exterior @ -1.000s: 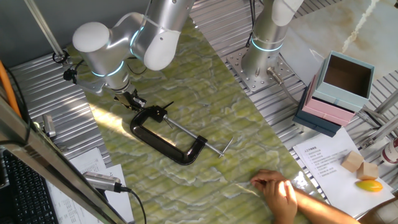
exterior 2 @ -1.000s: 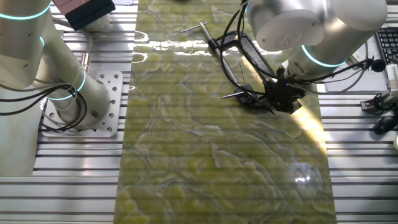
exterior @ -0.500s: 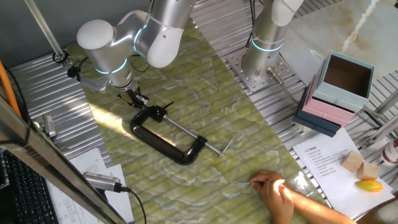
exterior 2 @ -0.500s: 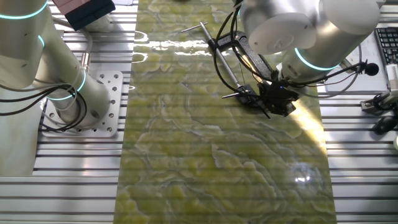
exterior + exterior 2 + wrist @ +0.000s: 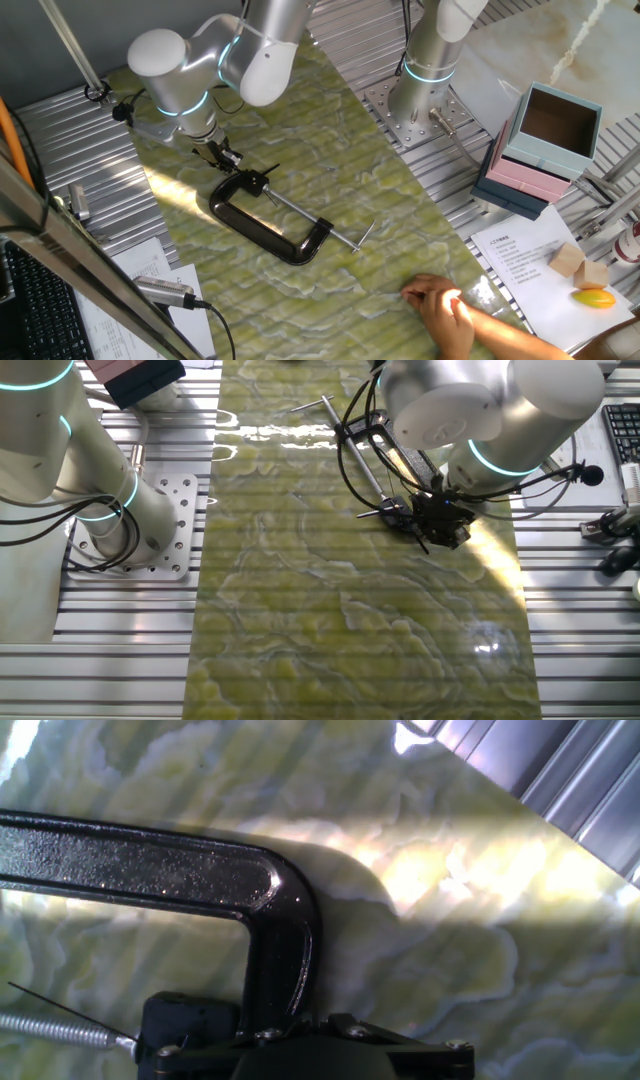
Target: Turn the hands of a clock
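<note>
Arm [image 5: 175, 75] is what has moved. Over the last second its big elbow joints have swung a little along the green mat [image 5: 330, 120], toward the clamp [image 5: 262, 225], while clamp and mat have stayed put. In the other fixed view the same shift shows as the wrist sliding left, so it now hangs right over the clamp's near end.

That carries the gripper [image 5: 222, 155] from just off the clamp to directly beside its end. It is low over the mat, and the hand view looks straight down on the clamp's curved corner. The jaws are closed. The fingers are a dark cluster in both fixed views and show only along the bottom edge of the hand view. Nothing appears to be held.

The hands [image 5: 385, 512] sit at the pivot on that same clamp end, close by the gripper. One shows as a thin black needle [image 5: 60, 1007] slanting above the silver screw [image 5: 50, 1027].

My reading is that the approach is nearly done and no turning has begun. The hands look unmoved across the second.
</note>
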Available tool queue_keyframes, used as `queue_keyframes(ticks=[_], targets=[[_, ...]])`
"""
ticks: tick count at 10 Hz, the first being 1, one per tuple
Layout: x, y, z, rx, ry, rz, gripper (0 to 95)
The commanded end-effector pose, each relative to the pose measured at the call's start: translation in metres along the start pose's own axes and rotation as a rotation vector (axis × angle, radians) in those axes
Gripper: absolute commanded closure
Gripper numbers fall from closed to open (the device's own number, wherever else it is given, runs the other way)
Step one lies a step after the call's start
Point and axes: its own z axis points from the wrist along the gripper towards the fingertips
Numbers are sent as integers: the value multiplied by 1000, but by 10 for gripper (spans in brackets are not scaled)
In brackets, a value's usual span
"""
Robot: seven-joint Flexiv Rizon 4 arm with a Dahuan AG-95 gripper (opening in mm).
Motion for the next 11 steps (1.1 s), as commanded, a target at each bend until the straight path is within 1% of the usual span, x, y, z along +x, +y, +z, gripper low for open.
queue_keyframes(ticks=[1,3,6,11], targets=[[4,1,1,-2,1,-7,950],[9,4,3,-3,1,-17,950],[13,5,3,-7,9,-42,950],[23,11,4,-5,15,-50,950]])
